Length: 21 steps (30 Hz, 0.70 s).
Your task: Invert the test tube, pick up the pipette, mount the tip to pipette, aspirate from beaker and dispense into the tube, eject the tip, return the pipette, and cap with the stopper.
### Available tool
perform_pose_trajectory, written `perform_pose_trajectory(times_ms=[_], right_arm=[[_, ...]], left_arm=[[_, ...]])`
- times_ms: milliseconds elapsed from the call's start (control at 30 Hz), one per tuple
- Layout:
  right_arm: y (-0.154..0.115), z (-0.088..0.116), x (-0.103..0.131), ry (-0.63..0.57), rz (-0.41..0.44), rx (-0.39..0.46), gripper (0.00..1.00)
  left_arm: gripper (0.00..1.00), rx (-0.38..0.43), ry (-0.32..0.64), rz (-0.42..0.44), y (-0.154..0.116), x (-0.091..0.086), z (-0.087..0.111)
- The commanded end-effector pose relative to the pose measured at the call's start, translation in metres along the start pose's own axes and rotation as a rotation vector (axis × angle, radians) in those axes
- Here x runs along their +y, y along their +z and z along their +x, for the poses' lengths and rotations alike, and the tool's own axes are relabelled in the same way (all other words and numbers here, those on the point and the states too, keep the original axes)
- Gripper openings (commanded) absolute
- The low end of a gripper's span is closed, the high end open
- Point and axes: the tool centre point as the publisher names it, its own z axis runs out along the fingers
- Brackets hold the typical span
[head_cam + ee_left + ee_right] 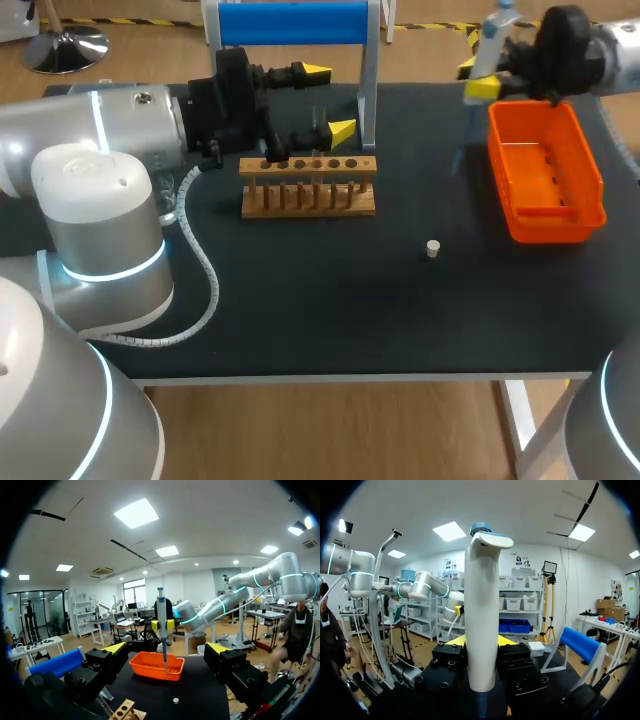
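Far side: right claw (473, 78) pinching a white pipette with a blue-grey top (481, 610). It is held upright, thin shaft pointing down toward the black worktop (330, 310). The orange plastic tray (590, 190) sits just beside and below this claw. Other side: left claw (328, 100) spread wide. The wooden test tube rack (308, 188) stands just beneath it. The small white stopper (433, 249) lies on the worktop, well apart from both claws, between rack and tray.
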Motion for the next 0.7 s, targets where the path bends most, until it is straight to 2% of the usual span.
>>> perform_pose_trajectory(times_ms=[33, 300, 700], right_arm=[[-0.042, 0.003, 0.003, 0.004, 0.012, -0.002, 0.00], [-0.100, 0.000, 0.002, -0.003, 0.021, -0.055, 0.00], [-0.148, 0.000, -0.010, -0.021, 0.048, -0.080, 0.00]], left_arm=[[1.00, 0.001, 0.001, 0.003, -0.001, 0.001, 0.000], [1.00, 0.001, 0.001, 0.003, -0.001, 0.001, 0.000], [1.00, 0.001, 0.001, 0.003, -0.001, 0.001, 0.000]])
